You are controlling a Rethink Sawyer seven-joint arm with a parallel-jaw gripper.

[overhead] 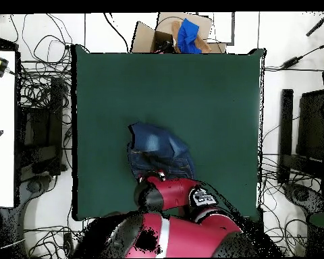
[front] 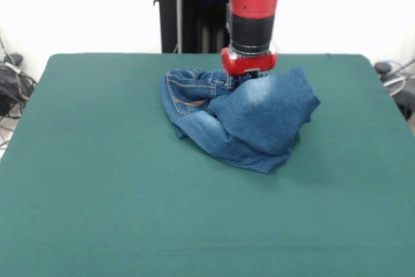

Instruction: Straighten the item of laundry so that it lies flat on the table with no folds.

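Here the table [front: 78,180] is filling almost the whole front view with its dark green cloth, and the item of laundry [front: 240,118] is sitting a little right of centre in the upper half of the frame, bunched into a rumpled heap. At the heap's left side a pocket with orange stitching is showing, curled over a rounded edge of denim. Toward the middle the cloth is fading to a whitish patch, and at the right a broad flap of darker blue is folding over the rest, ending in a corner that is pointing right. The lower edge is tapering to a point toward the bottom right.

Just above the heap, the arm's red wrist is pressing down at the top of the jeans, and the gripper [front: 249,74] is buried in the fabric, so I cannot tell how its jaws are standing.

In the overhead view the jeans [overhead: 158,148] are lying below the table's [overhead: 212,88] centre, touching the red arm at the frame's bottom.
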